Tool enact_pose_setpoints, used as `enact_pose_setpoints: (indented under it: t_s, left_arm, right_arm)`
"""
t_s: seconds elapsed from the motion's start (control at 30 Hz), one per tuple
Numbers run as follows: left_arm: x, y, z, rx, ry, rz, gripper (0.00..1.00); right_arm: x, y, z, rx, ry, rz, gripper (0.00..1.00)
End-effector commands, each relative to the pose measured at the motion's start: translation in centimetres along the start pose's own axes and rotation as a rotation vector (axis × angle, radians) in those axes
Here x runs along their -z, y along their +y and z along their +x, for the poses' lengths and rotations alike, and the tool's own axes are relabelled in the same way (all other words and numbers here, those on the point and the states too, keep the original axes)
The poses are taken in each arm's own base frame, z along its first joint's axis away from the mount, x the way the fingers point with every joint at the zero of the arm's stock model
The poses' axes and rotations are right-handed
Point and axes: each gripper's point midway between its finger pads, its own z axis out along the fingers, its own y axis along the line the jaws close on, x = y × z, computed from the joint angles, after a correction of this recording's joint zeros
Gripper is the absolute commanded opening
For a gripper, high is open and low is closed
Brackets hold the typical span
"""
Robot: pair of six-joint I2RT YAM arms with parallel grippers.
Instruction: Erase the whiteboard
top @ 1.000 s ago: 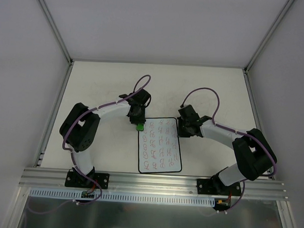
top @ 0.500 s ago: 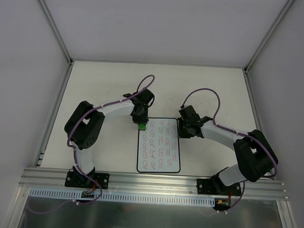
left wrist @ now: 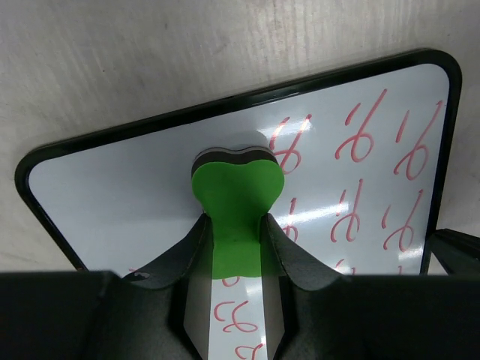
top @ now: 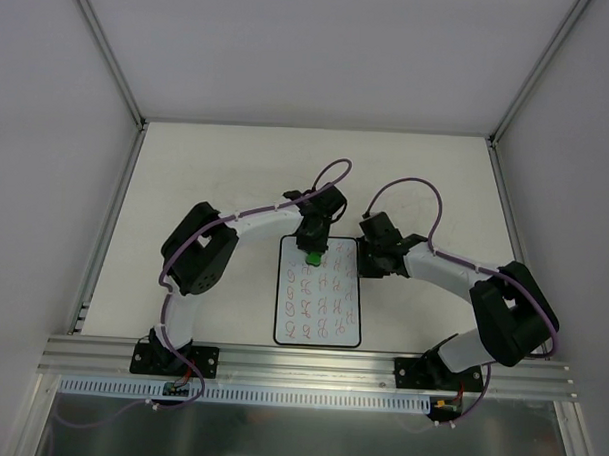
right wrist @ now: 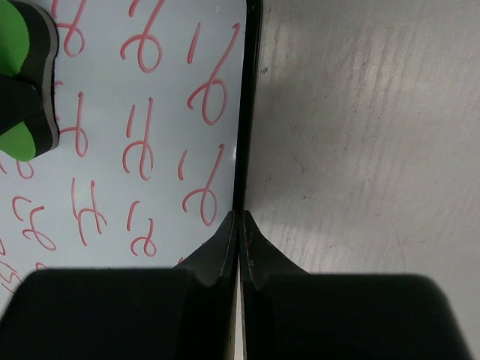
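We see a broad cream counter (top: 206,185) with faint scratches, and on it a small white rectangular whiteboard (top: 320,294) with a thin black rounded border, lying flat between the two tools. Rows of red looped scribbles cover most of it.

The left tool (left wrist: 236,232) hangs over the board's far edge. Its two black fingers (left wrist: 187,255) are pinched on a small green foam eraser (left wrist: 238,187), lobed at its front like a heart, with a dark layer underneath. The eraser sits pressed on the white surface straight ahead of this tool. In the left wrist view the patch beside the eraser toward the board's far left corner is blank, while red marks begin just on the eraser's other side.

The right tool (right wrist: 238,225) sits at the board's right edge, its fingers drawn nearly together with the black rim running in between them, so it grips the whiteboard by that edge. The scribbles lie just to this tool's left; bare counter lies to its right.
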Motion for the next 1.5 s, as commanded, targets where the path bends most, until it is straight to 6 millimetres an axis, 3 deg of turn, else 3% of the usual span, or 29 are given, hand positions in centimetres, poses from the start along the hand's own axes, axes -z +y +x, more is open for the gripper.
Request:
enact_pose_setpoints:
  t_s: [0.0, 0.23, 0.37, 0.83, 0.93, 1.03, 1.2, 1.37, 1.47]
  left_arm:
    - [-2.7, 1.3, 5.7, -0.041, 0.19, -0.076, 0.0]
    - [-1.1, 6.1, 4.8, 0.07, 0.164, -0.156, 0.0]
    - [-0.4, 9.0, 5.9, 0.073, 0.18, -0.197, 0.0]
    - [1.1, 13.6, 5.4, -0.123, 0.128, -0.292, 0.0]
    - [1.4, 13.8, 5.0, -0.172, 0.105, -0.268, 0.0]
    - [1.2, 12.7, 5.0, -0.239, 0.093, -0.173, 0.0]
    - [1.4, 11.4, 6.3, -0.267, 0.108, -0.106, 0.0]
    - [1.7, 11.4, 7.4, -0.227, 0.114, -0.106, 0.0]
    - [1.9, 11.2, 7.3, -0.197, 0.11, -0.097, 0.0]
  right_arm:
    - [0.0, -1.0, 2.5, -0.003, 0.083, 0.028, 0.0]
    - [-0.2, -1.2, 2.7, -0.005, 0.093, 0.035, 0.0]
    - [-0.3, -1.2, 2.8, -0.004, 0.099, 0.038, 0.0]
    - [-0.5, -1.2, 2.9, -0.004, 0.1, 0.033, 0.0]
    - [-0.6, -1.2, 2.9, -0.003, 0.095, 0.032, 0.0]
    - [-0.6, -1.1, 2.9, 0.0, 0.096, 0.03, 0.0]
    - [-0.5, -1.1, 2.7, -0.001, 0.085, 0.025, 0.0]
    - [-0.1, -0.1, 2.7, 0.003, 0.083, -0.02, 0.0]
    - [0.7, 0.8, 2.0, 0.001, 0.041, -0.038, 0.12]
